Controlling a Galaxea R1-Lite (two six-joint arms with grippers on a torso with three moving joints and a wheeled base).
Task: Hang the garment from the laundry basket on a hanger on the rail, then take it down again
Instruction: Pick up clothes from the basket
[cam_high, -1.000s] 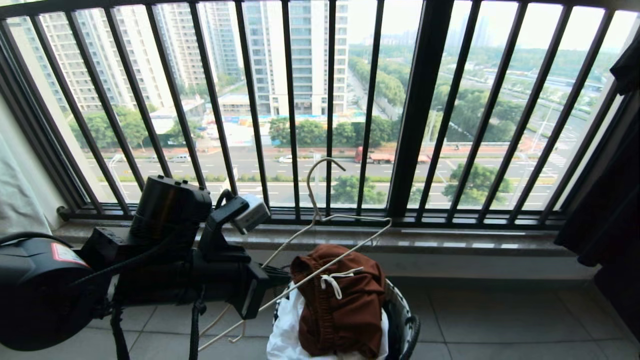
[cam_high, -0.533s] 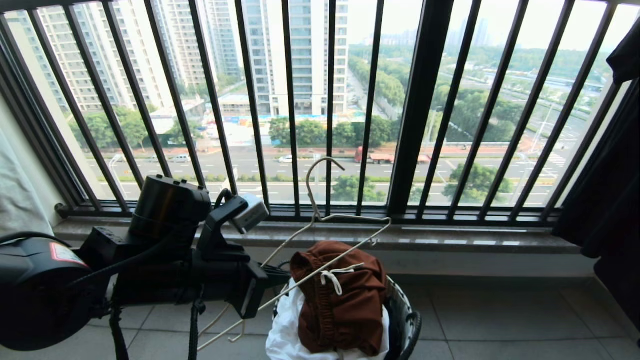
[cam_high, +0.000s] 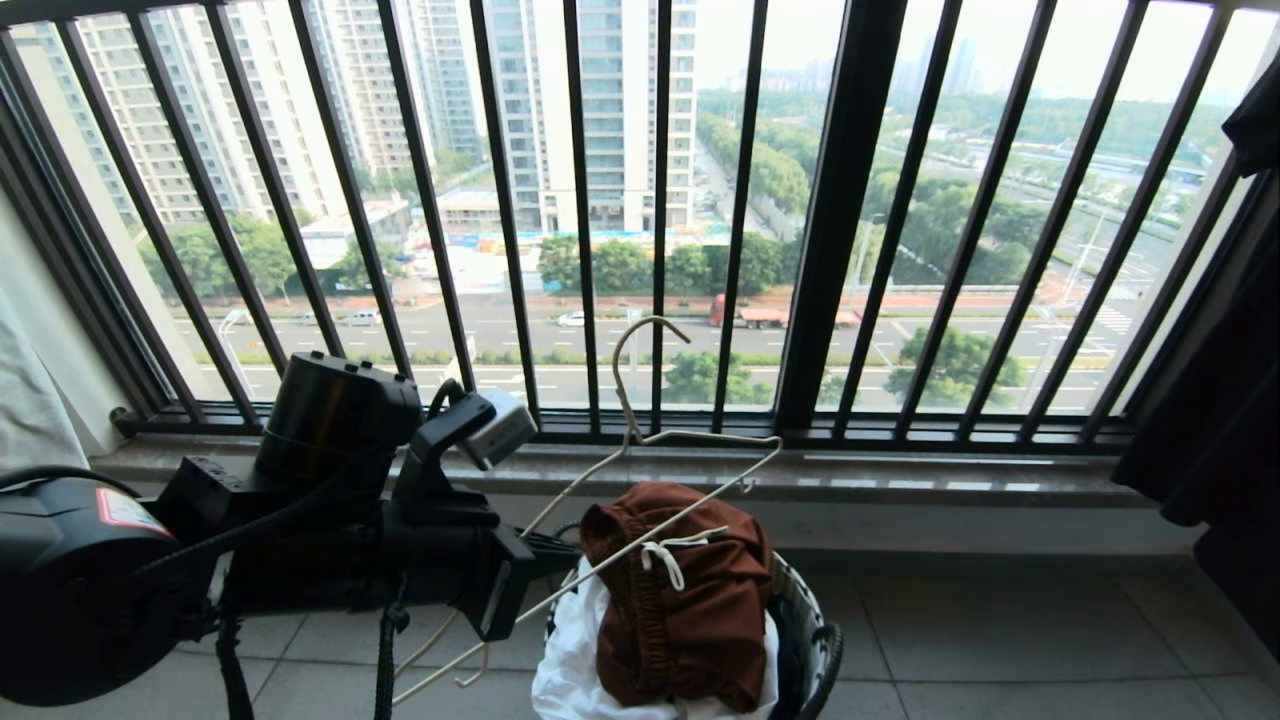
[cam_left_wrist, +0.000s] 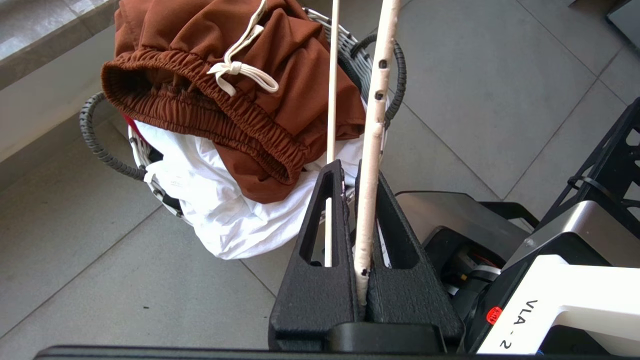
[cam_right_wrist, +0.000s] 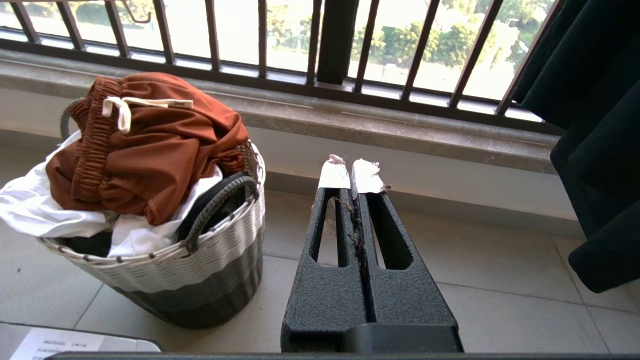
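Tiled balcony floor (cam_high: 1000, 640), black balustrade (cam_high: 840, 220) beyond, city street past it. Left gripper (cam_left_wrist: 359, 200) just beside basket (cam_right_wrist: 210, 260), fingers clamped on hanger (cam_high: 640, 545) wire — hanger slants up over basket, hook toward balustrade. Shorts (cam_high: 680, 600) heaped atop white cloth (cam_high: 570, 670) in basket. Right gripper (cam_right_wrist: 354, 175) right of basket, well above floor, fingers pressed together, empty. Dark curtain (cam_high: 1220, 420) farther right.

Grey tiled floor (cam_high: 1000, 630); stone sill (cam_high: 900, 480) under black balustrade (cam_high: 840, 220); daylight, towers and road beyond; dark curtain (cam_high: 1220, 420) at right.
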